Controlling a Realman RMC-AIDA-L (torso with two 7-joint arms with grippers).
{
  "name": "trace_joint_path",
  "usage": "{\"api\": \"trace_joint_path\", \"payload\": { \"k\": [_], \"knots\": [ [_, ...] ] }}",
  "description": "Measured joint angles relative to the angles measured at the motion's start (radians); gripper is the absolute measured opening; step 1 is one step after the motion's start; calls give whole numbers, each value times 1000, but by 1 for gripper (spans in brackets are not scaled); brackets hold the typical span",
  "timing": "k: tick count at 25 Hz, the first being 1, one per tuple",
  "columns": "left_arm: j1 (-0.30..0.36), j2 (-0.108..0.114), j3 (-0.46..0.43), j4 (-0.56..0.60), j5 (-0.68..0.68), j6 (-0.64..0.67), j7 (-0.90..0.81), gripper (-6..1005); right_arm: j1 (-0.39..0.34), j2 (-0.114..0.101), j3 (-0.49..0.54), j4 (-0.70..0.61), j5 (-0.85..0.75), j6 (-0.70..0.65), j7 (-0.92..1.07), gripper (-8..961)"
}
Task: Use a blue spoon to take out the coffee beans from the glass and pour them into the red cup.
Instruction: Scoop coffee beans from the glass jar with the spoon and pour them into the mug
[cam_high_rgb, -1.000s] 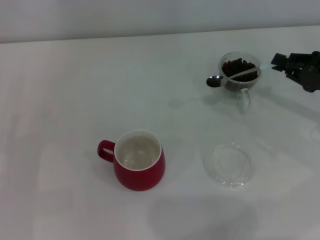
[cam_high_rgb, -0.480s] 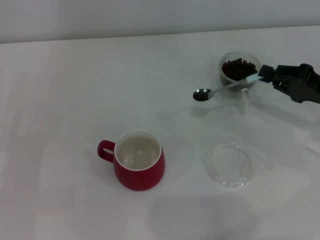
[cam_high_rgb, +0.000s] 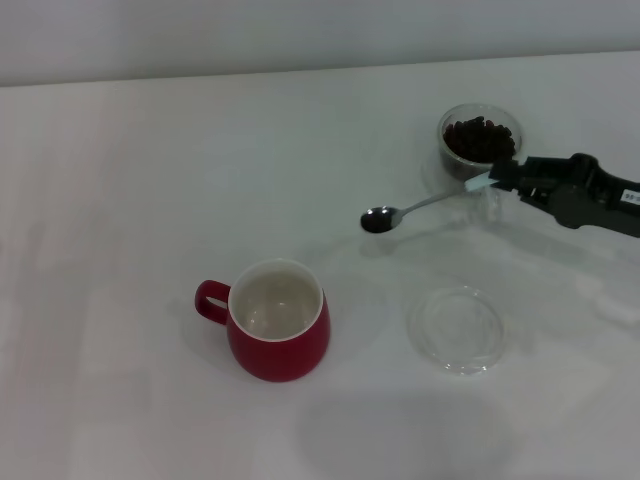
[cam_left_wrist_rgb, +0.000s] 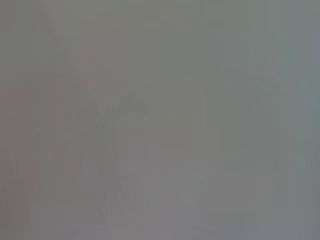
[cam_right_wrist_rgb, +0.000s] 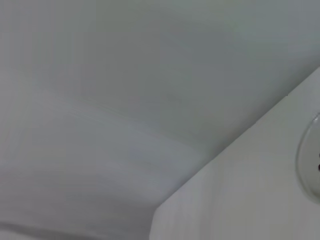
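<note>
Head view: the right tool (cam_high_rgb: 512, 178) is pinched on the spoon (cam_high_rgb: 425, 204) handle, just in front of the glass (cam_high_rgb: 480, 143) of beans (cam_high_rgb: 479, 139). The spoon bowl, dark inside, reaches out toward the cup (cam_high_rgb: 278, 333), well apart from it. It has left the glass and moved closer to the cup. A saucer (cam_high_rgb: 457, 329) lies near the tool.

Left wrist view: only grey blur.

Right wrist view: table (cam_right_wrist_rgb: 240, 195) edge and part of the glass's rim, no tool.

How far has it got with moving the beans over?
Scooping looks done: the right tool holds the pale-blue-handled metal spoon with something dark in its bowl, between the clear glass of dark coffee beans and the squat dark red cup. Left: reaching that cup, whose white inside holds no beans, and tipping.
</note>
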Motion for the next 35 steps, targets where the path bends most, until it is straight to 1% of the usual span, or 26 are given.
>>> {"api": "trace_joint_path", "payload": {
  "k": [2, 9, 15, 18, 22, 35],
  "knots": [
    [0, 0, 0, 0, 0, -4, 0, 727, -3, 5, 2, -12, -12, -2, 1, 158],
    [1, 0, 1, -3, 0, -11, 0, 726, -25, 11, 0, -56, -16, -5, 4, 159],
    [1, 0, 3, -8, 0, -11, 0, 726, -48, 26, 1, -101, -41, -6, 7, 159],
    [1, 0, 4, -10, 1, -12, 0, 726, -70, 34, 4, -150, -76, 4, 18, 160],
    [1, 0, 5, -11, 1, -11, 0, 726, -77, 38, 6, -173, -89, 13, 27, 160],
    [5, 0, 6, -11, 3, -11, 0, 726, -74, 67, 3, -215, -139, 26, 38, 162]
  ]
}}
